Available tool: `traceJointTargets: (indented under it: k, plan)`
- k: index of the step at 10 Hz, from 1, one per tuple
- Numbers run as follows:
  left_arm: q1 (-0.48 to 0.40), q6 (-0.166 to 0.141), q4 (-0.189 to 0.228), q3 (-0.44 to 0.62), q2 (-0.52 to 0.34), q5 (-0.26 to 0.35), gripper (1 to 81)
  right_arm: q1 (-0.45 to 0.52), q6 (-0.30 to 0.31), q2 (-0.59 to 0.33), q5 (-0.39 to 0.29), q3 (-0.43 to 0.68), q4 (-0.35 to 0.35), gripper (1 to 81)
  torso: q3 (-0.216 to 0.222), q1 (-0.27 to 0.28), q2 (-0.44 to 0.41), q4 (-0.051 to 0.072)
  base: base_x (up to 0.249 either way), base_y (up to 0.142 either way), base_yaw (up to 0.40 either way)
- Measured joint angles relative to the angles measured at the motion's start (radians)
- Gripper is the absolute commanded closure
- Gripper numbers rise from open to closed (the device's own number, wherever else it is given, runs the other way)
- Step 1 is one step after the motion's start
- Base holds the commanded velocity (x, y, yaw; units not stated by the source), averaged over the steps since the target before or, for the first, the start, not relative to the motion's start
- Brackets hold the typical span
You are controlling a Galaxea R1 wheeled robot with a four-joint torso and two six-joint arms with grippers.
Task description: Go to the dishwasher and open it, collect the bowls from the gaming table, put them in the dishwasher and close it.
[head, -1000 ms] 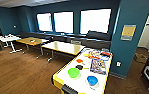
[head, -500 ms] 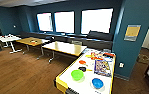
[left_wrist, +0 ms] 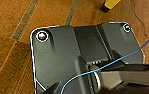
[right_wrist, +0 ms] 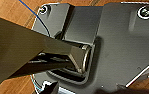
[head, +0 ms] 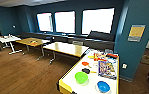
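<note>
Gaming table (head: 65,85), white top with yellow rim, stands at the lower right of the head view on the wooden floor (head: 20,72). Nearest on it sit the blue bowl (head: 103,86) and, just beside it to the left, the lime green bowl (head: 81,77); both upright, apart from each other. Further along the top: a colourful box (head: 106,68) and small orange and dark items. Beyond, two wooden-topped tables (head: 65,48), then a white table (head: 7,38), a dark bench under three bright windows (head: 65,22). Jaw state of either gripper: cannot tell.
</note>
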Motion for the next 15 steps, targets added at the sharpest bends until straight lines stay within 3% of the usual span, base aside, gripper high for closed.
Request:
traceJointTargets:
  k: [15]
  plan:
    - [0.0,0.0,0.0,0.0,0.002,0.0,1.0,0.0,0.0,-0.005,0.0,-0.001,0.0,1.0,0.0,0.0,0.0,0.0,0.101,0.106,0.0]
